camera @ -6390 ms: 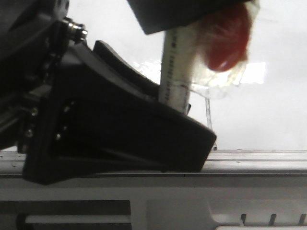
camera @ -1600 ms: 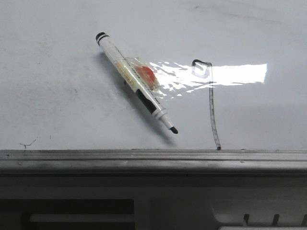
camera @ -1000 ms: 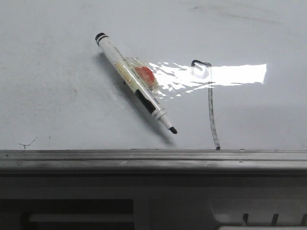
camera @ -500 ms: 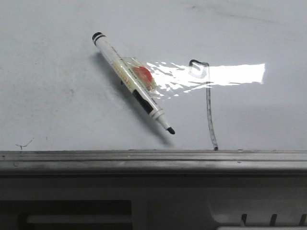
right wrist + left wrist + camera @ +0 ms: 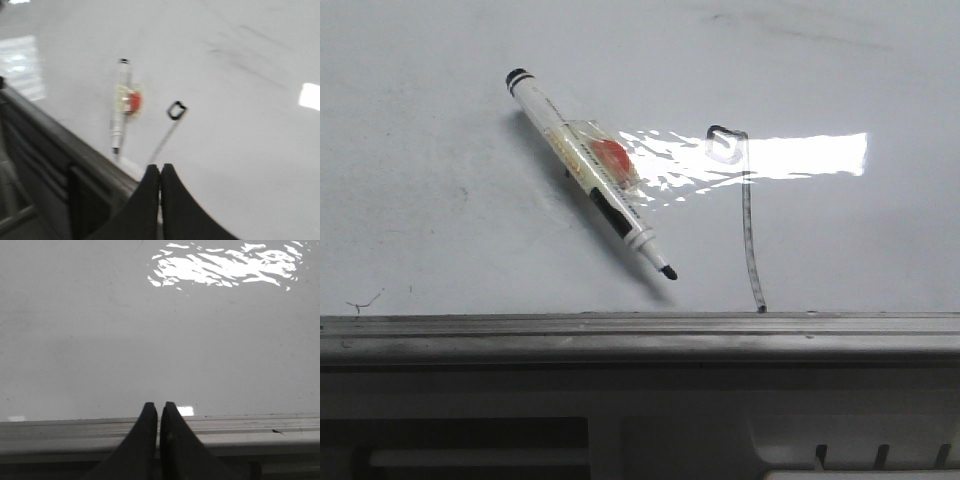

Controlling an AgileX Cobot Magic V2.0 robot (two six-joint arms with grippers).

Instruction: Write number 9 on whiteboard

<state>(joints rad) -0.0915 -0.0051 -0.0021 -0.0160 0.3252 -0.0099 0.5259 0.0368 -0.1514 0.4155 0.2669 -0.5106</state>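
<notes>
The whiteboard [image 5: 440, 200] fills the front view, with a grey metal bottom rail [image 5: 620, 330]. The number 9 [image 5: 748, 230] is drawn on it: a small squarish loop on top and a long tail down to the rail. It also shows in the right wrist view [image 5: 175, 111]. A white marker [image 5: 588, 170] with a red patch under clear tape lies loose on the board left of the 9, uncapped tip toward the rail; it also shows in the right wrist view [image 5: 121, 105]. My left gripper [image 5: 158, 406] is shut and empty over the rail. My right gripper [image 5: 160, 167] is shut and empty, short of the 9's tail.
A bright glare patch [image 5: 800, 155] lies across the board beside the 9's loop. Faint smudges mark the board's upper right [image 5: 790, 25]. A small scribble [image 5: 362, 300] sits at the lower left near the rail. Grey framework [image 5: 620, 440] runs below the rail.
Earlier a black gripper held the marker close to the camera. Now the marker lies loose on the board with no gripper in the front view. The view has drifted slightly in the last second.
</notes>
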